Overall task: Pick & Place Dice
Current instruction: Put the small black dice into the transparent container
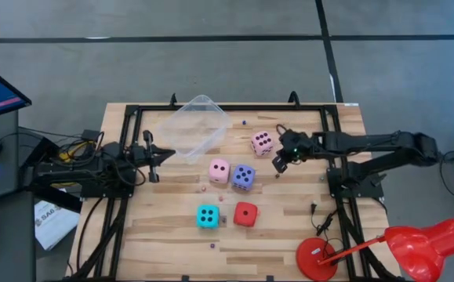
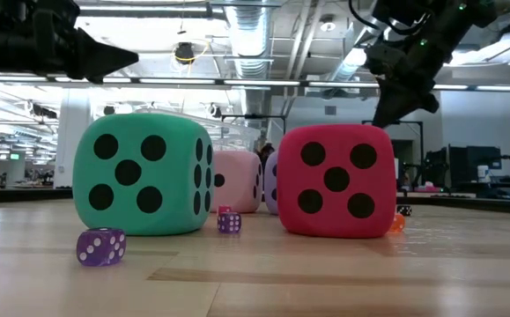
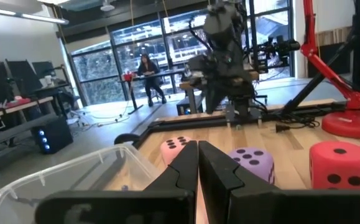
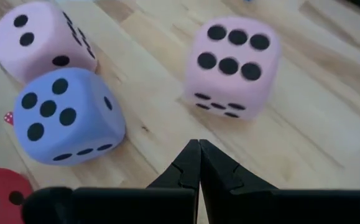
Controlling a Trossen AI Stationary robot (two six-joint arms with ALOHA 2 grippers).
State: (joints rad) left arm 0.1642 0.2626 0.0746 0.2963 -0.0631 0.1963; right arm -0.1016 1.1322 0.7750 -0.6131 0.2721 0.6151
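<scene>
Five dice rest on the wooden table. One pale pink die (image 1: 262,142) (image 4: 230,65) shows six pips on top. Left of it, a second pink die (image 1: 219,170) (image 4: 38,38) stands beside the violet-blue die (image 1: 243,177) (image 4: 64,117). The cyan die (image 1: 207,216) (image 2: 140,173) and the red die (image 1: 245,214) (image 2: 336,180) stand nearer the table's near edge. My right gripper (image 1: 277,163) (image 4: 198,148) is shut, hovering just right of the six-pip pink die and touching nothing. My left gripper (image 1: 161,156) (image 3: 197,152) is shut and waits by the table's left side, beside the clear tub (image 1: 195,125).
Tiny dice lie scattered on the wood, among them a purple one (image 2: 100,246) and another (image 2: 229,222). A black frame rail (image 1: 227,108) borders the table. A red desk lamp (image 1: 415,244) stands at the near right corner. Bare wood lies between the large dice and the near edge.
</scene>
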